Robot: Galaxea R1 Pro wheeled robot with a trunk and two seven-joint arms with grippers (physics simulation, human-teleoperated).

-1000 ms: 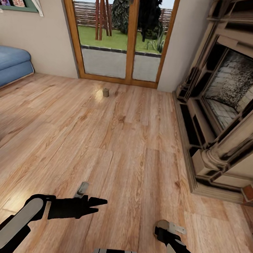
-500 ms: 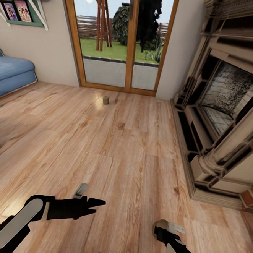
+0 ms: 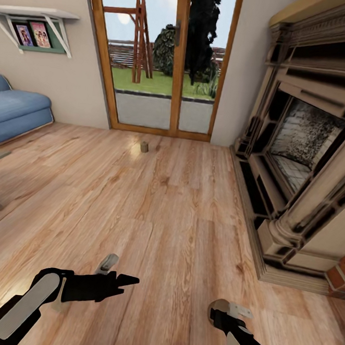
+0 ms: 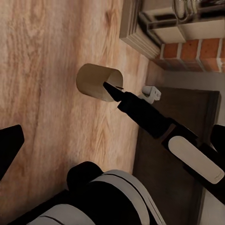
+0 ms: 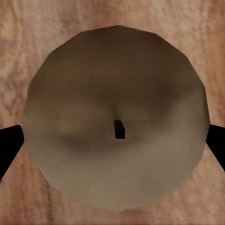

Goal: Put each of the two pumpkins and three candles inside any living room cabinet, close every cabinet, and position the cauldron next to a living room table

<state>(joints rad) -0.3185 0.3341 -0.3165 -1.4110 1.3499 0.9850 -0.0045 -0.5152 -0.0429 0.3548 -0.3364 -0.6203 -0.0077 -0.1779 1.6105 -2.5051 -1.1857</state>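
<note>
**One candle in hand, another waiting by the door**

My head has tilted up since a second ago: more of the shelf (image 3: 39,17) and glass door (image 3: 161,61) shows, while my arms hold their pose. My right gripper (image 3: 222,307) is clamped around a candle (image 5: 116,123). My left gripper (image 3: 123,282) hangs spread and empty. A second candle (image 3: 144,147) stands on the floor (image 3: 179,210) near the door. I judge the task barely begun: candles remain outside the cabinet.

Open wood floor (image 3: 180,204) ahead; fireplace (image 3: 305,152) hard right, sofa (image 3: 15,114) far left.
</note>
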